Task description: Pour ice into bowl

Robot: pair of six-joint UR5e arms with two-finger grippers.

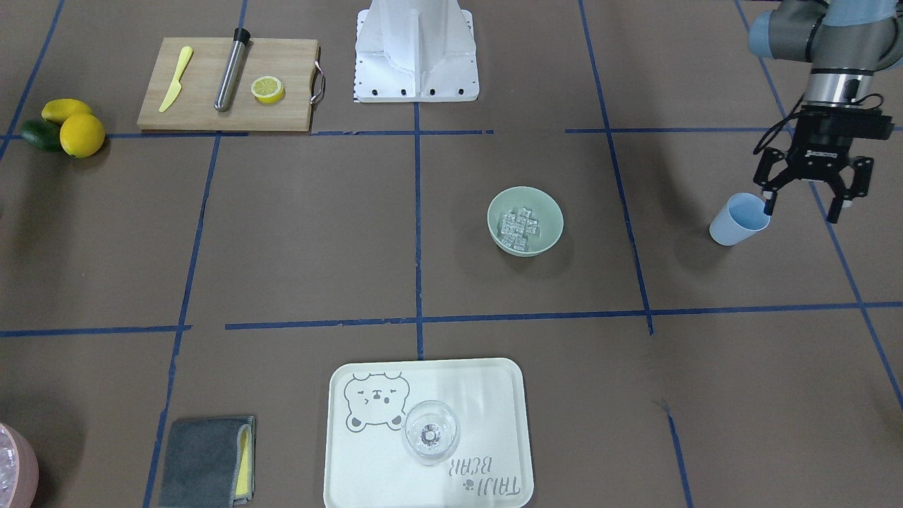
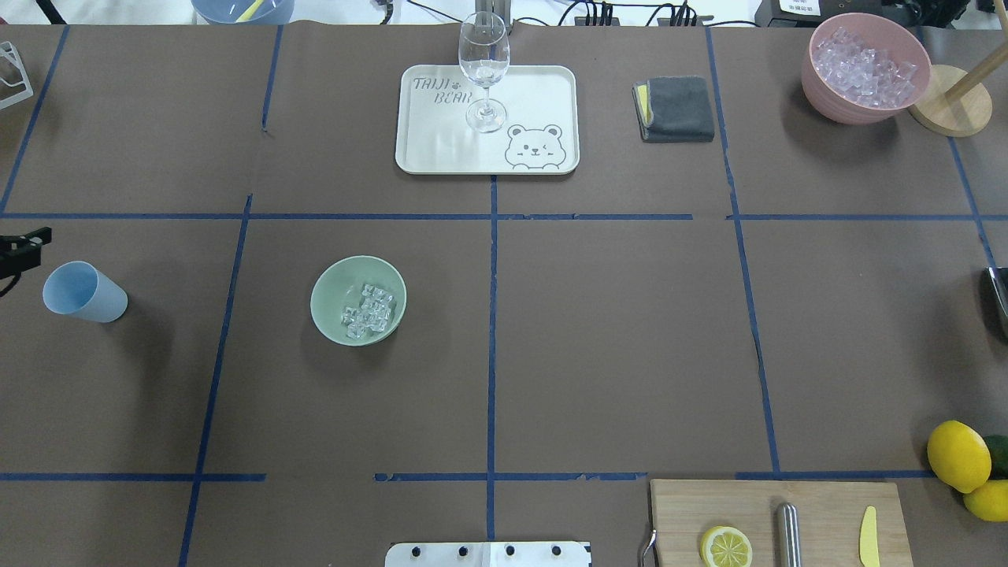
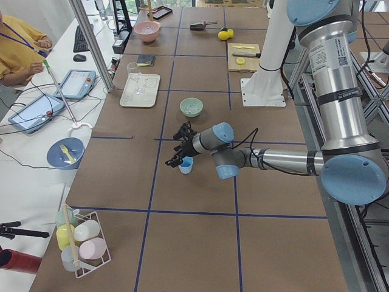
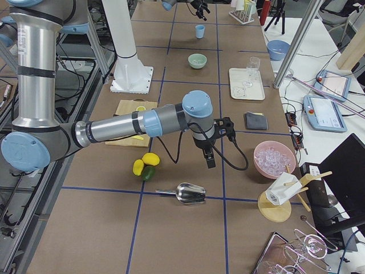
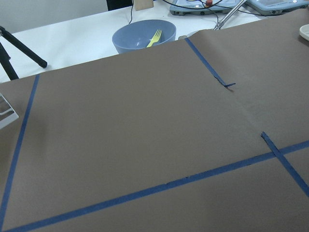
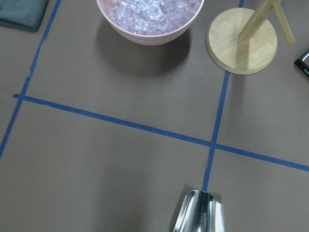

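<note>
The pale sage-green bowl [image 1: 542, 240] stands near the table's middle with a handful of clear ice cubes [image 1: 518, 226] in it. It also shows in the overhead view [image 2: 331, 303], with the ice [image 2: 367, 311] inside. A light blue cup [image 1: 737, 220] stands apart from the bowl [image 2: 83, 293]. My left gripper [image 1: 802, 212] is open and empty, raised just beside the cup, one finger [image 1: 767, 201] near its rim. My right gripper [image 4: 210, 155] hangs far off, between the pink container and the lemons; it is open.
A pink container of ice [image 2: 827, 90] and a wooden stand [image 2: 949, 110] sit far right. A metal scoop [image 4: 191, 194] lies near my right gripper. A tray [image 2: 441, 153] holds a wine glass [image 2: 483, 63]. A grey cloth [image 2: 677, 109], a cutting board [image 2: 827, 512] and lemons [image 2: 957, 455] are also there.
</note>
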